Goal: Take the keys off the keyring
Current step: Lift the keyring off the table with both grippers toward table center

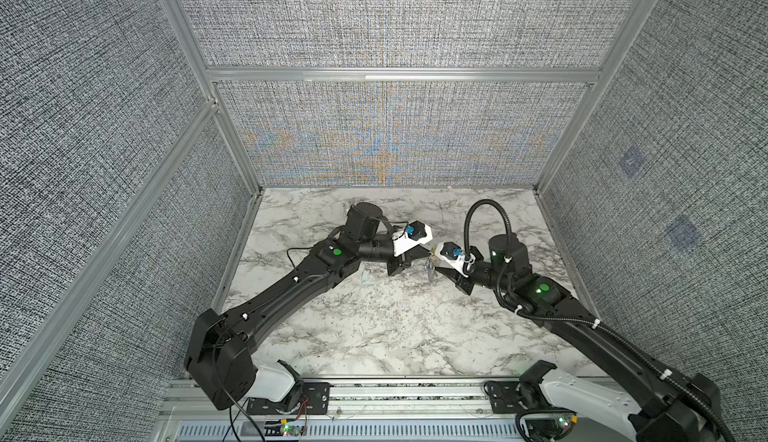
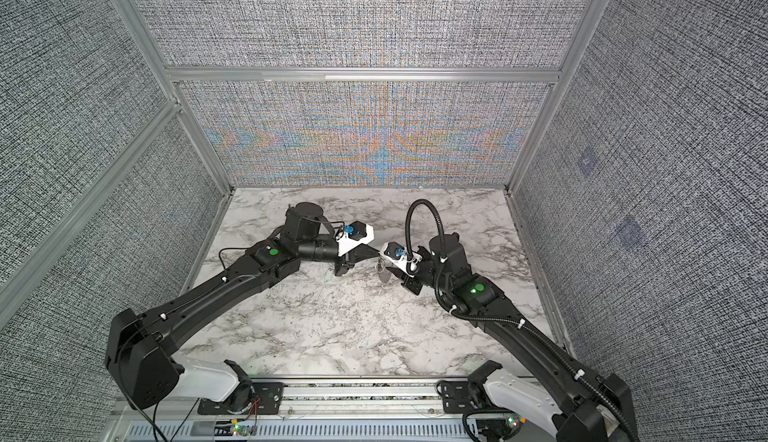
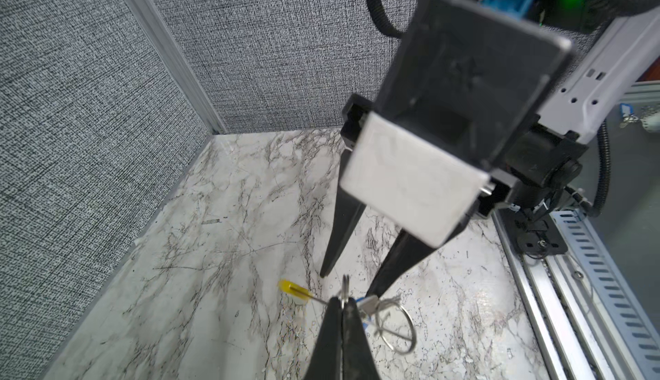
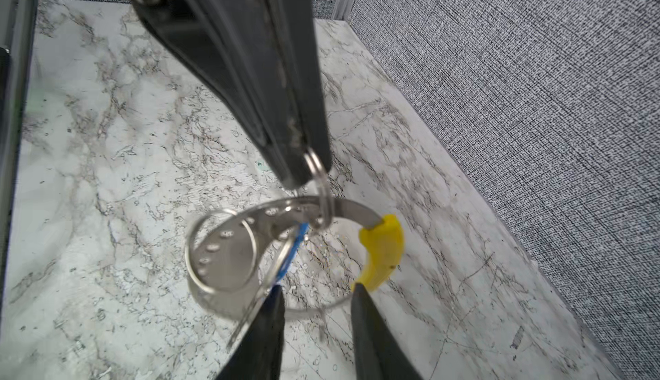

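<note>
Two arms meet mid-table in both top views, tips nearly nose to nose over the marble table [image 1: 374, 328]. L gripper [image 4: 300, 178] is pressed together, pinching a small split ring [image 4: 316, 167], and the rest of the bunch hangs from that ring. The keyring [image 4: 271, 212], a flat grey hoop w/ a yellow sleeve [image 4: 384, 249] on part of its rim, dangles just below the L tips. A 2nd, wider split ring [image 4: 189, 253] overlaps the hoop's side opposite the sleeve. The blue-headed key [image 4: 294, 249] and the pale key [image 4: 248, 315] hang together inside the hoop, both on the bunch. R gripper [image 4: 318, 289] is spread, empty, its fingers either side of the hoop's lower part. One tip is just beside the two keys, the other at the sleeve's lower end; can't tell if either touches. In a top view the bunch is a small glint [image 1: 430, 271] btw the two grippers. L wrist view shows the same pinch [image 3: 341, 305], w/ the R fingers parted just beyond it.
</note>
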`<move>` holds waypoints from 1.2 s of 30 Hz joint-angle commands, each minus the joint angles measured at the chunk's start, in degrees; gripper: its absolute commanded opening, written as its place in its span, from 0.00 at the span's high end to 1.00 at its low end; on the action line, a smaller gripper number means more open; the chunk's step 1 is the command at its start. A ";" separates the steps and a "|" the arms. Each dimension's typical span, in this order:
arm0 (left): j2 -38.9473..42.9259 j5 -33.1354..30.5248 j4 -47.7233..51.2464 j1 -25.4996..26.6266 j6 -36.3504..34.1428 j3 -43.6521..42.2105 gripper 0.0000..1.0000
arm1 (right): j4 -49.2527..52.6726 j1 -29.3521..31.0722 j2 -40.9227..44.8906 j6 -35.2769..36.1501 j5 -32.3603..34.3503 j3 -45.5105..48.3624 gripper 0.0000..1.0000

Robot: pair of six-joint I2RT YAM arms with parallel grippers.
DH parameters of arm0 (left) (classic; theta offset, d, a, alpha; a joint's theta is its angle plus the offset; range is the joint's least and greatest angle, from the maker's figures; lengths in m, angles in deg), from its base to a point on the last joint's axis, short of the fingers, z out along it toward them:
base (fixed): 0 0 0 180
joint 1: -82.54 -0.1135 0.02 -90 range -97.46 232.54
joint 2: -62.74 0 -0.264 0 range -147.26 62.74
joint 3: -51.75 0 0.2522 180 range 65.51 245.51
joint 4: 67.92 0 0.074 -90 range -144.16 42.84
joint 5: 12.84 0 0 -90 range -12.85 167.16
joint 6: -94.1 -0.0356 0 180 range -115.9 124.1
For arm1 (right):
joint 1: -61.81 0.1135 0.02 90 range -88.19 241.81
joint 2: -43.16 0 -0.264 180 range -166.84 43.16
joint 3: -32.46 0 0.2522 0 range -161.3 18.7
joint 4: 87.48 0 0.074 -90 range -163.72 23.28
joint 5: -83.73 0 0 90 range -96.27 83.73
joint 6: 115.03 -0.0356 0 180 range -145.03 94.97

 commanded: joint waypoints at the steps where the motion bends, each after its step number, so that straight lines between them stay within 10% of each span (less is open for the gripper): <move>1: 1.61 3.13 -2.67 -0.06 1.18 -0.44 1.00 | 1.58 0.64 2.76 -2.31 1.03 -0.15 0.67; 36: 5.30 7.89 -3.28 0.43 -1.67 -2.77 1.00 | 5.73 3.95 6.04 -5.75 -6.42 -8.50 0.85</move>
